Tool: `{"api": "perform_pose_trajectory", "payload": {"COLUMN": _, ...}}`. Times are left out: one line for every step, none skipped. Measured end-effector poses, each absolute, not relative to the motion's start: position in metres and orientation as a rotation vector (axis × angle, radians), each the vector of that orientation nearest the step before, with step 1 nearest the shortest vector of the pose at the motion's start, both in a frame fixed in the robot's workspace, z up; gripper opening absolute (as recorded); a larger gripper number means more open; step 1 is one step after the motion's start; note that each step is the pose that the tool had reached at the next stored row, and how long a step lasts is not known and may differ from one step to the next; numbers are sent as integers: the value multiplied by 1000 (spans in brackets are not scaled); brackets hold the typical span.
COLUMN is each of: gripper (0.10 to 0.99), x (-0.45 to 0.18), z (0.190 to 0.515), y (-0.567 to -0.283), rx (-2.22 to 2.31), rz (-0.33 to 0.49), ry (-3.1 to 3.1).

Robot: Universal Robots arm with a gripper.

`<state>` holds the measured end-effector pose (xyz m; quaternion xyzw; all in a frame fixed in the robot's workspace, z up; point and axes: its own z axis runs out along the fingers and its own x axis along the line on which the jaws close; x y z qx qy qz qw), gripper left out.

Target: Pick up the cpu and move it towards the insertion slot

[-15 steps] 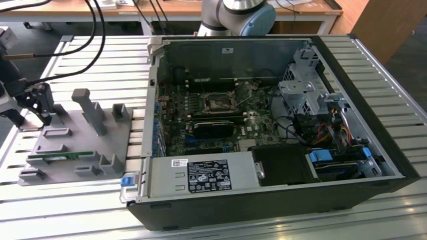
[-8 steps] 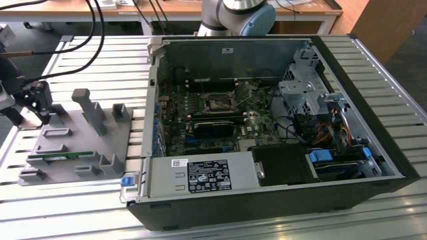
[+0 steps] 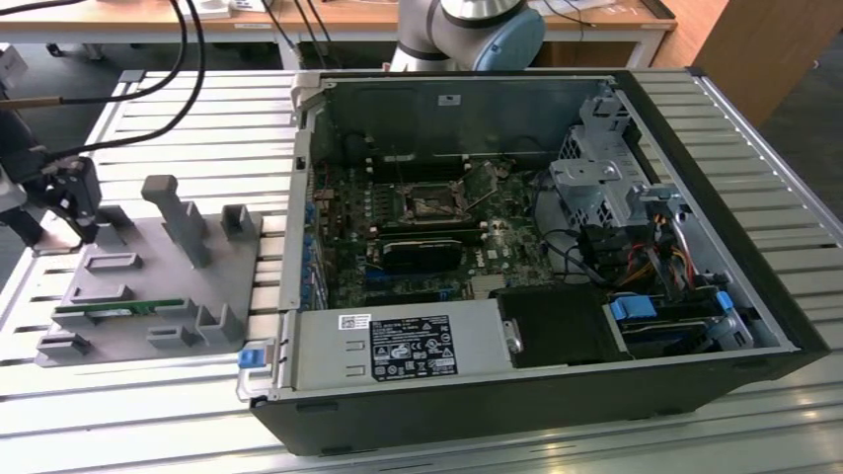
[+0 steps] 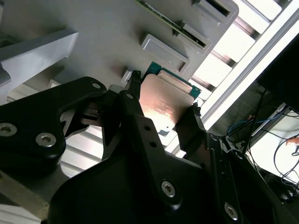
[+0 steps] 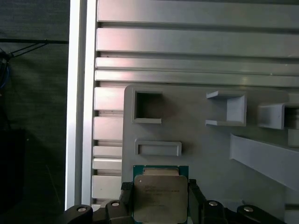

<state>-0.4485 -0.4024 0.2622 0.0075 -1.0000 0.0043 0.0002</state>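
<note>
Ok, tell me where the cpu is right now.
The flat square silver-topped cpu is held between the jaws in both wrist views, over the grey plastic fixture plate, which lies at the exterior view's left beside the open computer case.

Slatted table [image 3: 132,405] bears grey holder plate [image 3: 142,288] and computer case [image 3: 554,393] (open).

The pincer [image 4: 163,94], apparently pointing down, grips the cpu [image 5: 160,196] between both fingers [image 4: 136,108].
</note>
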Motion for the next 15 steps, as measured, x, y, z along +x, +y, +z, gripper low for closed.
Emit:
{"api": "perform_pose_trajectory", "payload": {"gripper": 545, "x": -449, "z": 263, "y": -402, "rx": 24, "rz": 13, "ry": -3141}}
{"api": "perform_pose_trajectory", "payload": {"gripper": 545, "x": -449, "z": 263, "y": -402, "rx": 24, "rz": 13, "ry": -3141}}
{"api": "perform_pose_trajectory", "payload": {"gripper": 545, "x": -449, "z": 263, "y": -402, "rx": 24, "rz": 13, "ry": -3141}}
{"api": "perform_pose_trajectory", "payload": {"gripper": 545, "x": -449, "z": 264, "y": -402, "rx": 24, "rz": 13, "ry": -3141}}
{"api": "perform_pose_trajectory", "payload": {"gripper": 545, "x": -449, "z": 264, "y": -402, "rx": 23, "rz": 13, "ry": -3141}}
{"api": "perform_pose_trajectory", "payload": {"gripper": 545, "x": -449, "z": 265, "y": -402, "rx": 24, "rz": 14, "ry": -3141}}
{"api": "perform_pose_trajectory", "payload": {"gripper": 545, "x": -449, "z": 266, "y": -402, "rx": 24, "rz": 14, "ry": -3141}}
{"api": "perform_pose_trajectory", "payload": {"gripper": 545, "x": -449, "z": 266, "y": -402, "rx": 24, "rz": 13, "ry": -3141}}
{"api": "perform_pose_trajectory", "payload": {"gripper": 545, "x": -449, "z": 266, "y": -402, "rx": 23, "rz": 13, "ry": -3141}}
{"api": "perform_pose_trajectory", "payload": {"gripper": 545, "x": -449, "z": 267, "y": -402, "rx": 23, "rz": 13, "ry": -3141}}
{"api": "perform_pose_trajectory", "payload": {"gripper": 545, "x": -448, "z": 267, "y": -402, "rx": 23, "rz": 13, "ry": -3141}}
{"api": "perform_pose_trajectory", "payload": {"gripper": 545, "x": -449, "z": 268, "y": -402, "rx": 23, "rz": 13, "ry": -3141}}
{"api": "perform_pose_trajectory", "payload": {"gripper": 545, "x": -448, "z": 268, "y": -402, "rx": 23, "rz": 13, "ry": -3141}}
{"api": "perform_pose_trajectory", "payload": {"gripper": 545, "x": -449, "z": 268, "y": -402, "rx": 23, "rz": 13, "ry": -3141}}
{"api": "perform_pose_trajectory", "payload": {"gripper": 545, "x": -448, "z": 269, "y": -402, "rx": 23, "rz": 13, "ry": -3141}}
